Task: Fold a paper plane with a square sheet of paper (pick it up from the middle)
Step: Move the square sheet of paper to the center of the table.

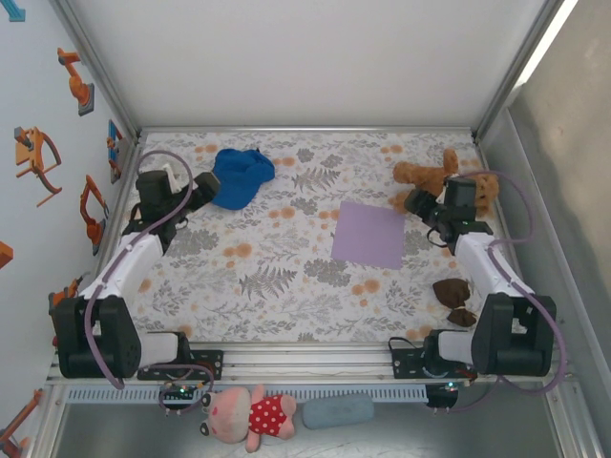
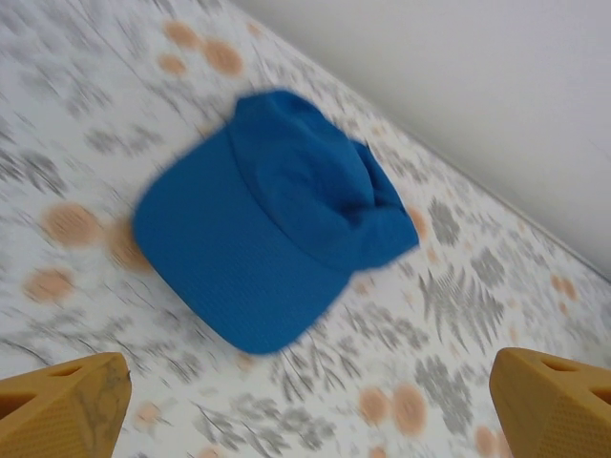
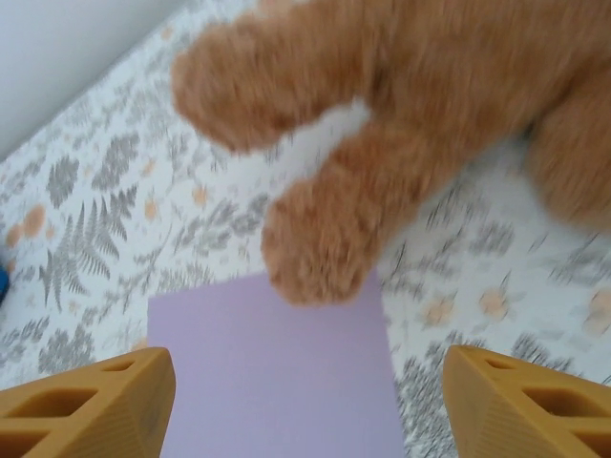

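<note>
Paper is being left flat on the table, right of centre. Right gripper is being closed near its far corner, by teddy. Left gripper is being held wide by cap.

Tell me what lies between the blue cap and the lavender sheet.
The stretch is bare: in the top view, just floral tablecloth runs between the blue cap and the square sheet of paper.

Bench, floral cover | square sheet of paper flat, centre-right | blue cap far left | tan plush toy far right | dark brown item near right
</note>
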Robot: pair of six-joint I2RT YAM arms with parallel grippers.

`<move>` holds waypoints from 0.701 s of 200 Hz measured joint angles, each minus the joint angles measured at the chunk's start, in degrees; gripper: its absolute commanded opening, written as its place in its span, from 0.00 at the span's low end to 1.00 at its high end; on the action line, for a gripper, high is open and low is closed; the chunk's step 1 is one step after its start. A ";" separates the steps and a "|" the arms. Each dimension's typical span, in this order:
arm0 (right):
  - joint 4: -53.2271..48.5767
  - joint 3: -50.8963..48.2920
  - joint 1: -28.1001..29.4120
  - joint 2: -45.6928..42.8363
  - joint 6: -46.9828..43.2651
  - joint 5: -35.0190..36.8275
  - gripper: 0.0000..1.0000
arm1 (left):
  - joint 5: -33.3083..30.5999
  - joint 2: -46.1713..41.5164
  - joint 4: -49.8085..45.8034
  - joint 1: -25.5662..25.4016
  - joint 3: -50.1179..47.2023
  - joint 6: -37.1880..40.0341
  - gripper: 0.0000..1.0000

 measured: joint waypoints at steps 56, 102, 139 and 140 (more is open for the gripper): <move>-0.98 0.00 8.17 8.57 7.52 -0.11 0.56 | 5.05 10.29 -0.44 -13.11 3.21 -7.08 0.87; -1.64 1.77 12.11 15.15 9.42 3.72 0.53 | 6.58 18.88 0.85 -21.51 6.93 -10.69 0.78; -2.25 4.90 13.35 19.65 9.70 6.21 0.50 | 8.52 23.85 2.71 -23.65 8.46 -13.38 0.70; -2.25 4.92 13.35 19.74 9.70 6.23 0.50 | 8.55 23.91 2.71 -23.67 8.48 -13.44 0.70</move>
